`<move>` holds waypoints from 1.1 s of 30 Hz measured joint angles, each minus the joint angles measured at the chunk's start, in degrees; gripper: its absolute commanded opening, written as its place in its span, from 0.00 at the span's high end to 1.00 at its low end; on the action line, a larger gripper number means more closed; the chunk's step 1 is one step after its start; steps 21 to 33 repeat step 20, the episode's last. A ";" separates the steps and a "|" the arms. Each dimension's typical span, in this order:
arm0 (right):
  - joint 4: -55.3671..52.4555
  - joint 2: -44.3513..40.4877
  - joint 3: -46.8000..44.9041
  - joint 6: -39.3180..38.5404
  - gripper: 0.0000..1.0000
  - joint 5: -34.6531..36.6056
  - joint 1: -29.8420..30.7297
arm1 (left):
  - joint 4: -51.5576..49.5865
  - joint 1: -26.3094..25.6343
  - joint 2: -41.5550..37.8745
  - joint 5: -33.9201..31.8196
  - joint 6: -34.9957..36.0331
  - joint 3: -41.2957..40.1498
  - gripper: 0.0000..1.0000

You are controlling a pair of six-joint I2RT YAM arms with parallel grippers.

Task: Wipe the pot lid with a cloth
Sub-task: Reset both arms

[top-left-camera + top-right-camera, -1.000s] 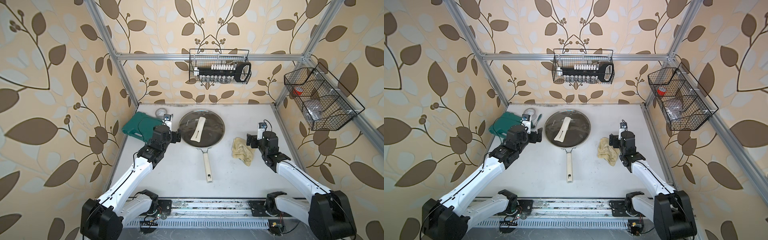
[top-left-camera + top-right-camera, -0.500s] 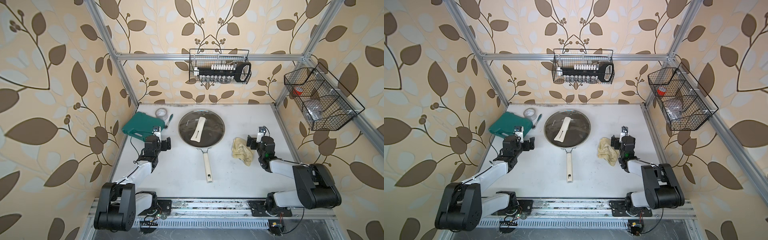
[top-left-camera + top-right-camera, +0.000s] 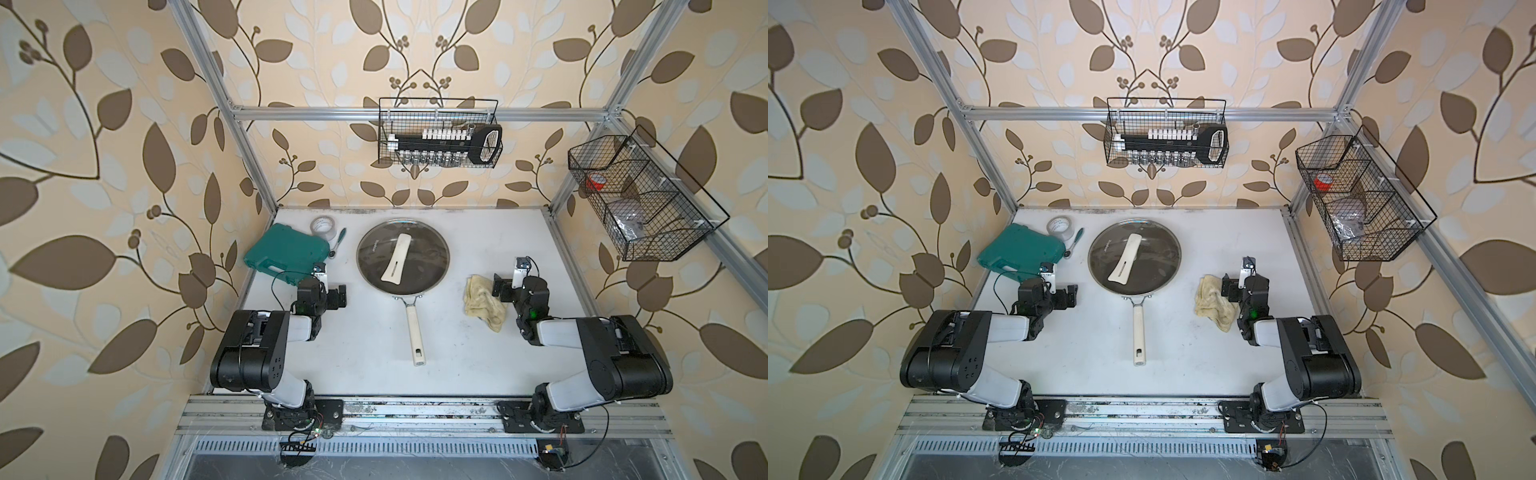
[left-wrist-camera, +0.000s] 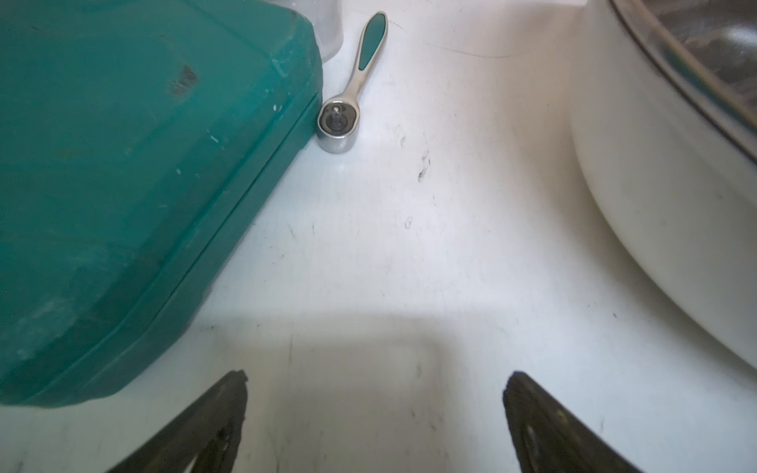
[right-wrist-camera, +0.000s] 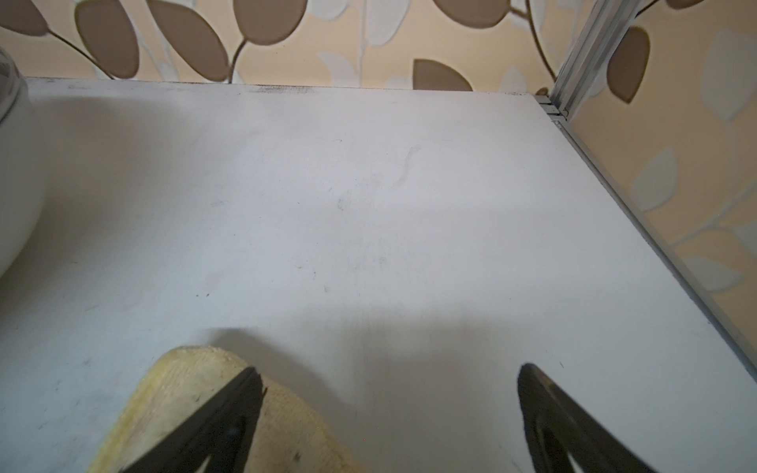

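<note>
Left claw [image 4: 375,373], right claw [image 5: 390,367] open, empty

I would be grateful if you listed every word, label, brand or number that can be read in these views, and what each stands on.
No text here can be read as it stands.
Pot lid: a short printed mark on the glass near the rim, too small to read.
Tape roll: faint print on its inner ring, too small to read.
Green tool case: a dark mark on its top, blurred.
</note>
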 measured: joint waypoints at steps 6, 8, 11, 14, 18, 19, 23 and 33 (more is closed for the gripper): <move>0.02 0.00 0.11 0.00 0.04 -0.66 -0.04 | 0.85 -0.02 -0.02 0.00 -0.15 0.17 0.01; 0.02 0.00 0.11 0.00 0.04 -0.70 -0.07 | 0.94 -0.02 -0.02 0.00 -0.15 0.17 0.01; 0.02 0.00 0.11 0.02 0.04 -0.87 -0.09 | 0.94 -0.02 -0.02 0.00 -0.17 0.17 0.01; 0.02 0.00 0.11 0.00 0.04 -0.90 -0.09 | 0.94 -0.02 -0.02 0.00 -0.17 0.22 0.01; 0.02 0.00 0.11 0.00 0.04 -1.05 -0.09 | 0.94 -0.02 -0.02 0.00 -0.17 0.59 0.01; 0.02 0.00 0.11 0.00 0.04 -1.07 -0.09 | 0.96 -0.02 -0.02 0.00 -0.17 0.63 0.01; 0.02 0.00 0.11 0.00 0.04 -1.07 -0.09 | 0.98 0.00 -0.02 0.00 -0.17 0.63 0.01; 0.02 0.00 0.11 0.00 0.04 -1.07 -0.09 | 0.98 0.00 -0.02 0.00 -0.17 0.63 0.01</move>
